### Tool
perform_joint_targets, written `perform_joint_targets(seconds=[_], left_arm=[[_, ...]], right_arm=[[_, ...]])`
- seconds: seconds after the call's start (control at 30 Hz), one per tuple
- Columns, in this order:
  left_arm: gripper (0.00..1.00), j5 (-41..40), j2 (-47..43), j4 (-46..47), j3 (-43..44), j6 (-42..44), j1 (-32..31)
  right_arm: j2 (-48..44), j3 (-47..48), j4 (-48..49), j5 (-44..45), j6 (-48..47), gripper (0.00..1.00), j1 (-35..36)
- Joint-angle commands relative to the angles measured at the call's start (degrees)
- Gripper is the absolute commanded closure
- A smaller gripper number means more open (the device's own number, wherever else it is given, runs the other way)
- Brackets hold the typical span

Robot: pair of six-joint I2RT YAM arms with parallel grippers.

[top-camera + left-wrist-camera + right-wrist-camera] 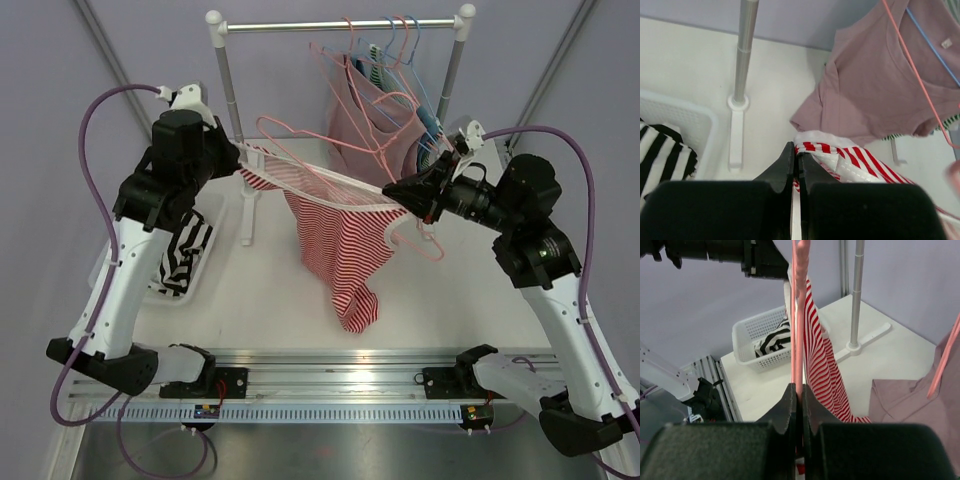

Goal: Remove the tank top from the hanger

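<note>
The left jaws are pinched shut on the white-trimmed edge of the red-and-white striped tank top [850, 160], with the cloth bunched right at their tips. Opposite them, the right jaws are clamped tight on the wire of the pink hanger [799, 330], which stands nearly upright between them in the right wrist view.

The tank top hangs in the air between the two grips, in front of the rack and above the middle of the white counter [270, 300]. Its upper edge runs as a taut line from the left jaws across to the right. The body drops below in a narrowing drape. Whether the lowest fold touches the counter cannot be told.

One shoulder end of the hanger rises clear of the cloth toward the left, and one looped end sticks out beyond the right jaws. The rest of the wire lies along the top's upper edge. How much of it sits inside the garment is hard to tell.

Behind the arms stands a clothes rack [340, 25] with a silver bar. A mauve shirt [350, 120] hangs from it on a pink hanger of its own. Spare hangers [405, 45] in pink and blue hang beside that shirt.

At the left of the counter, close by the left arm, sits a white basket [185, 295]. A black-and-white striped garment [190, 245] is heaped in it.
</note>
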Motion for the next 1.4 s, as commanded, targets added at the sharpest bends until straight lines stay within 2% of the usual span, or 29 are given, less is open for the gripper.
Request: perform_joint_targets(seconds=[0.0, 0.07, 0.1, 0.17, 0.2, 0.3, 0.37, 0.4, 0.43, 0.47, 0.5, 0.57, 0.6, 0.63, 0.7, 0.73, 0.77, 0.8, 0.87, 1.0, 1.07, 1.17, 1.3, 1.37], left_arm=[[1.0, 18.04, -6.45, 6.99, -6.31, -0.34, 3.7], [1.0, 28.63, -11.72, 16.01, -14.91, -0.51, 3.61], [1.0, 37.64, -13.3, 18.77, -17.29, -0.95, 3.43], [1.0, 44.12, -16.46, 22.21, -22.21, -0.69, 2.12], [1.0, 47.54, -16.92, 21.53, -22.76, 0.27, 1.33], [1.0, 47.67, -17.71, 14.33, -23.12, 6.42, -2.1], [1.0, 43.3, -17.71, 8.02, -23.11, 9.68, -4.73], [1.0, 36.14, -17.8, 6.33, -23.64, 10.12, -5.52], [1.0, 32.41, -17.97, 5.1, -24.34, 10.12, -5.97], [1.0, 28.28, -18.06, 3.17, -24.87, 9.86, -5.97], [1.0, 21.89, -18.33, 2.45, -25.92, 9.6, -5.97], [1.0, 19.37, -18.59, 1.66, -26.72, 9.86, -5.97], [1.0, 18.67, -18.68, 1.57, -27.41, 9.86, -5.97], [1.0, 18.75, -18.85, 2.09, -27.68, 9.6, -5.97], [0.93, 18.66, -19.12, 2.88, -27.86, 9.07, -5.97], [0.78, 18.57, -19.21, 2.97, -27.6, 8.9, -5.97], [0.73, 18.57, -19.12, 2.97, -27.42, 8.98, -6.06], [0.63, 18.49, -19.12, 2.89, -27.07, 9.07, -5.97], [0.33, 17.61, -19.47, 2.19, -26.11, 9.16, -5.97], [0.08, 13.48, -20.52, 0.43, -25.14, 9.77, -5.97], [0.01, 10.76, -21.14, -0.89, -24.87, 10.03, -5.97], [0.01, 7.34, -21.93, -2.21, -25.22, 10.91, -5.97], [0.01, 3.55, -22.89, -3.35, -26.62, 11.97, -5.97], [0.01, 1.8, -23.25, -3.27, -27.42, 11.97, -6.06]], right_arm=[[-2.94, -4.38, 20.31, 1.87, 6.95, 1.0, -0.25], [-1.88, -8.08, 31.77, 0.38, 15.45, 1.0, -0.25], [-0.14, -8.96, 42.87, 0.03, 18.9, 1.0, -0.25], [2.24, -10.11, 53.31, -0.94, 28.89, 1.0, -0.25], [4.86, -10.11, 61.88, -1.03, 31.65, 1.0, -0.08], [8.48, -9.59, 73.87, 0.01, 39.04, 1.0, -0.07], [10.25, -9.85, 76.38, 4.14, 39.25, 1.0, 0.01], [10.16, -9.67, 73.17, 5.81, 37.94, 1.0, 0.01], [9.73, -7.5, 68.52, 7.56, 35.83, 1.0, 0.01], [9.29, -5.47, 61.95, 8.62, 29.81, 1.0, 0.36], [8.85, -3.28, 46.83, 12.38, 26.27, 1.0, 1.06], [9.02, 2.88, 33.64, 16.26, 18.02, 1.0, 3.16], [9.45, 4.46, 23.32, 17.76, 16.06, 1.0, 3.44], [9.63, 7.61, 17.73, 20.82, 14.91, 1.0, 3.7], [10.25, 9.65, 6.93, 23.74, 12.44, 1.0, 4.14], [10.34, 10.71, 4.6, 24.01, 11.39, 1.0, 4.15], [10.25, 11.07, 2.66, 24.54, 9.81, 1.0, 4.32], [10.77, 11.68, -1.62, 25.67, 9.1, 1.0, 4.5], [11.83, 15.27, -7.95, 26.82, 6.74, 1.0, 4.58], [18.66, 24.92, -14.22, 30.94, 4.35, 1.0, 5.02], [21.75, 28.89, -16.33, 32.53, 3.12, 1.0, 5.11], [29.99, 37.24, -18.17, 36.23, 1.45, 1.0, 5.81], [40.81, 55.3, -23.54, 43.59, -1.97, 1.0, 8.36], [47.12, 61.14, -25.56, 45.98, -3.12, 1.0, 9.42]])
